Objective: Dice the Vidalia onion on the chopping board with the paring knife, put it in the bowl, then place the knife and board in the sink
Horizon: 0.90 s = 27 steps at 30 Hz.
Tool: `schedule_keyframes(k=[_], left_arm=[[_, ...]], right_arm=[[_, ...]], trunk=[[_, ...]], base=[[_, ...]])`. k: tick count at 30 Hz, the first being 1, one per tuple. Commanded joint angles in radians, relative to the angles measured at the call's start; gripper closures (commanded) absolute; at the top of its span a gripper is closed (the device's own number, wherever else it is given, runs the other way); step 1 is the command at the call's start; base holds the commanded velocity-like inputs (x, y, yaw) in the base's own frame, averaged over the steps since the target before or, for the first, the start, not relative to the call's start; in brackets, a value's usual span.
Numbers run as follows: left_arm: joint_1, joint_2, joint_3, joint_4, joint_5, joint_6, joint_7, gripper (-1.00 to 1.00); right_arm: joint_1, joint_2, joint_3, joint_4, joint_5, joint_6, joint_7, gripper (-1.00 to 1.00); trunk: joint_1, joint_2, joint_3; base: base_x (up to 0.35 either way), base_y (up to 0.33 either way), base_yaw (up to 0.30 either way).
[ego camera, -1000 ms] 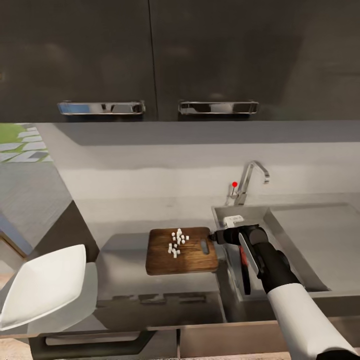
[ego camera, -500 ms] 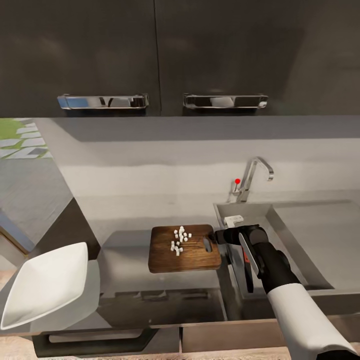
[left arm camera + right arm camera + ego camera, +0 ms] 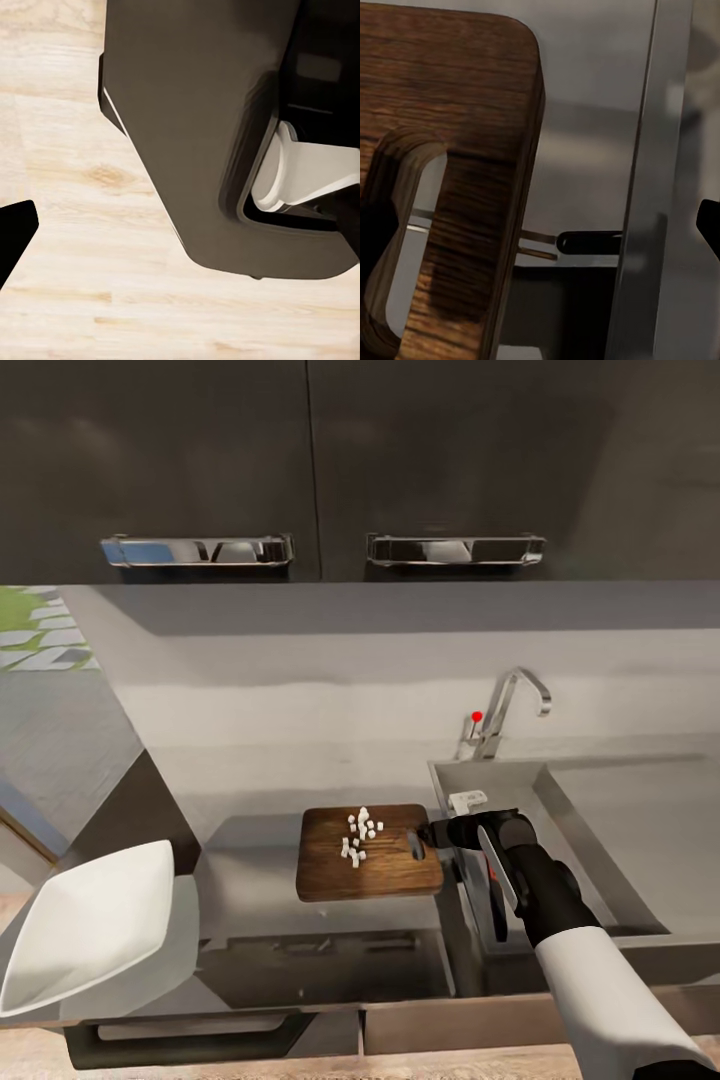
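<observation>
On the long grey worktop (image 3: 260,950), the rectangular dark brown wooden chopping board (image 3: 368,852) lies flat just beside the grey steel sink (image 3: 640,830), with the tiny white cubes of diced onion (image 3: 358,834) heaped on it. The right gripper (image 3: 432,836) reaches the board's slotted end; in the right wrist view the board's handle slot sits close against one dark finger, but I cannot tell whether the gripper is closed on it. Judging by this, the board is being taken by its edge so the dice can be carried to the shallow white squarish bowl (image 3: 85,925), well apart at the worktop's left end. The red-handled paring knife (image 3: 490,885) lies in the sink under the arm.
</observation>
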Motion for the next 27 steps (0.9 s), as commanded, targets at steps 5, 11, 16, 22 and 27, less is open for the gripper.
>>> schedule_keyframes(k=[5,11,16,22,27], left_arm=[[-0.002,0.0,-0.004,0.005,0.01,-0.008,-0.005,-1.0],[-0.002,0.0,-0.004,0.005,0.01,-0.008,-0.005,-1.0],[-0.002,0.0,-0.004,0.005,0.01,-0.007,-0.005,-1.0],[-0.002,0.0,-0.004,0.005,0.01,-0.007,-0.005,-1.0],[-0.002,0.001,-0.004,0.005,0.01,-0.007,-0.005,-1.0]], right_arm=[[-0.001,-0.001,0.002,-0.001,0.004,0.004,0.004,-1.0],[-0.001,0.0,0.003,-0.001,0.004,0.005,0.002,-1.0],[-0.001,0.001,0.003,-0.001,0.004,0.006,0.002,-1.0],[-0.001,0.001,0.003,-0.001,0.003,0.006,0.002,-1.0],[-0.001,0.001,0.004,-0.001,0.003,0.007,0.003,-1.0]], trunk=[[0.001,-0.002,-0.009],[0.001,-0.002,-0.017],[0.001,-0.002,-0.021],[0.001,-0.002,-0.021],[0.001,-0.002,-0.021]], base=[[0.0,0.0,0.0],[0.0,0.0,0.0],[0.0,0.0,0.0],[0.0,0.0,0.0],[0.0,0.0,0.0]])
